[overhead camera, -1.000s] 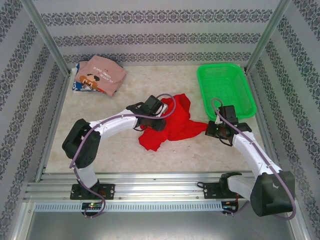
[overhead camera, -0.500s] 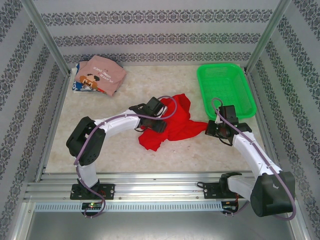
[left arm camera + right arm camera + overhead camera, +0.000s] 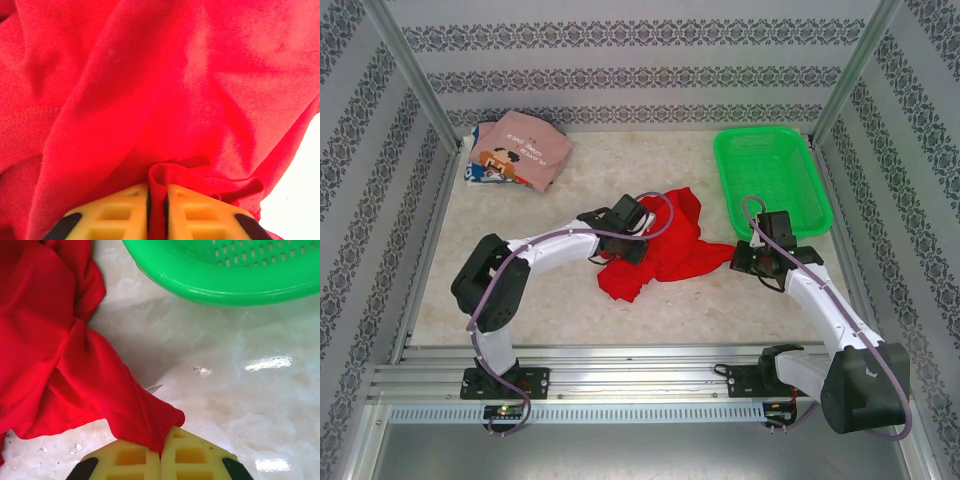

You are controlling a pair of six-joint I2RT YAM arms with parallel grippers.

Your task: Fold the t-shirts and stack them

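A crumpled bright red t-shirt lies in the middle of the table. My left gripper is shut on a fold of the red t-shirt, pinched between its yellow fingers. At the cloth's right edge, my right gripper is shut on a corner of the red t-shirt, with its yellow fingers pressed together. A dusty-pink printed t-shirt lies folded at the back left on top of a white-blue one.
A green mesh basket stands at the back right, and its rim is just beyond my right gripper. Metal frame posts and patterned walls enclose the table. Bare marble table lies left of and in front of the red cloth.
My left gripper moved slightly down onto the red t-shirt and closed on a fold. The right arm has stayed where it was.
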